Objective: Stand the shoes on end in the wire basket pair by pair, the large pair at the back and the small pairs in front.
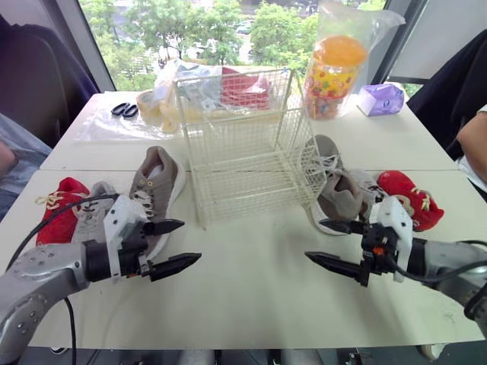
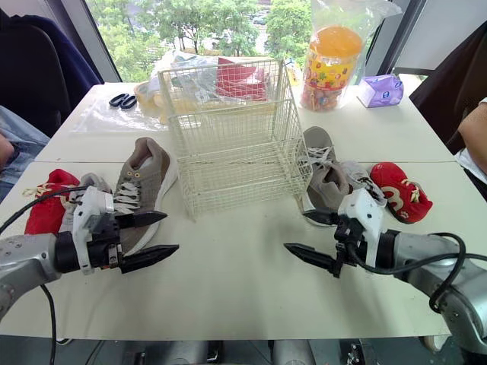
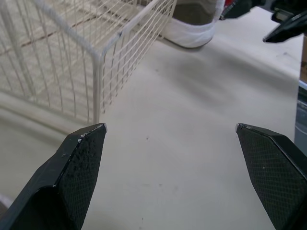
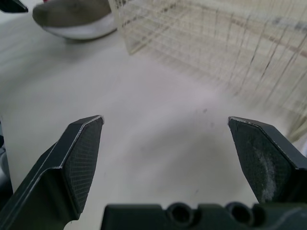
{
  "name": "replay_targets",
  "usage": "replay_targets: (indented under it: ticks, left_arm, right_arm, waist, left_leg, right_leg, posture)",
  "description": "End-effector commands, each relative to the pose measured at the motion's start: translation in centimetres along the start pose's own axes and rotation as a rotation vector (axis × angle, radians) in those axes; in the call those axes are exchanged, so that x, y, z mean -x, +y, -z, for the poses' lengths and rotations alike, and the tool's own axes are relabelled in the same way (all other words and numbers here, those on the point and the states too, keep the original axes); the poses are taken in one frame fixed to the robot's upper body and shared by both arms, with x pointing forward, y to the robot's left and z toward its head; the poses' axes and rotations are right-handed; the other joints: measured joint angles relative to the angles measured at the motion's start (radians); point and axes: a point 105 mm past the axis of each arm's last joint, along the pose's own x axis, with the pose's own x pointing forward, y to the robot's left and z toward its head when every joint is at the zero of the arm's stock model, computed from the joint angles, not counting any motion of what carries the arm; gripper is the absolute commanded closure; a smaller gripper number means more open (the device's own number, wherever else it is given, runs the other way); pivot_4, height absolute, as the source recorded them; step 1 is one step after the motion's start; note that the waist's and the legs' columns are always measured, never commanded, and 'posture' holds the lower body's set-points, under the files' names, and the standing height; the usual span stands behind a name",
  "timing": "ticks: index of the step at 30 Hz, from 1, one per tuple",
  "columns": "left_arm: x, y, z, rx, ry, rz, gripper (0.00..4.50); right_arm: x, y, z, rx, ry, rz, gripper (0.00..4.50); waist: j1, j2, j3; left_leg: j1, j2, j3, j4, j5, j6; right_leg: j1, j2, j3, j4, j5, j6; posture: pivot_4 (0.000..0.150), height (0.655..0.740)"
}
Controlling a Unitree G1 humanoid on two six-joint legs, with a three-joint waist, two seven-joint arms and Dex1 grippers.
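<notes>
Both grippers hover low over the near part of the table (image 1: 251, 304): left gripper (image 1: 192, 240) and right gripper (image 1: 313, 239), each with fingers spread wide and holding nothing. The basket (image 1: 243, 190) stands empty at mid-table, beyond and between them. One large shoe (image 1: 156, 186) lies just beside the basket's left wall, near the left gripper. Its mate (image 1: 323, 163) lies just beside the right wall, with a small grey shoe (image 1: 342, 198) against it and a red shoe (image 1: 407, 199) further right. I judge that the large pair goes first, since it belongs at the back. I would take the large shoe at the heel collar with one finger inside, lift it clear of the rim, and stand it toe-down against the back wall, leaving room alongside for the mate. Gripped by the laces or the toe, it would likely swing.
</notes>
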Motion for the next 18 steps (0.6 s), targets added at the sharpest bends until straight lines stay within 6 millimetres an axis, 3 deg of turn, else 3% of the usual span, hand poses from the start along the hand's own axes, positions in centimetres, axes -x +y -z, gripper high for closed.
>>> replay_targets:
  ticks: [1,18]
  left_arm:
    - [0.23,-0.06,-0.72,-0.023,-0.005,0.010,0.06]
    - [-0.08,-0.68,-0.84,-0.028,0.024,0.046,0.06]
  right_arm:
    - [0.13,0.51,-1.10,0.032,-0.017,-0.016,0.00]
    - [0.12,0.45,-1.09,0.054,0.013,-0.009,0.00]
  waist:
    - [0.000,0.000,0.000]
    - [0.000,0.000,0.000]
  left_leg:
    - [0.000,0.000,0.000,0.000,0.000,0.000]
    - [0.000,0.000,0.002,0.001,0.000,0.000]
  right_leg:
    - [0.000,0.000,0.000,0.000,0.000,0.000]
    - [0.000,0.000,0.000,0.001,0.000,0.000]
  posture:
    - [0.150,0.7400]
    - [0.150,0.7400]
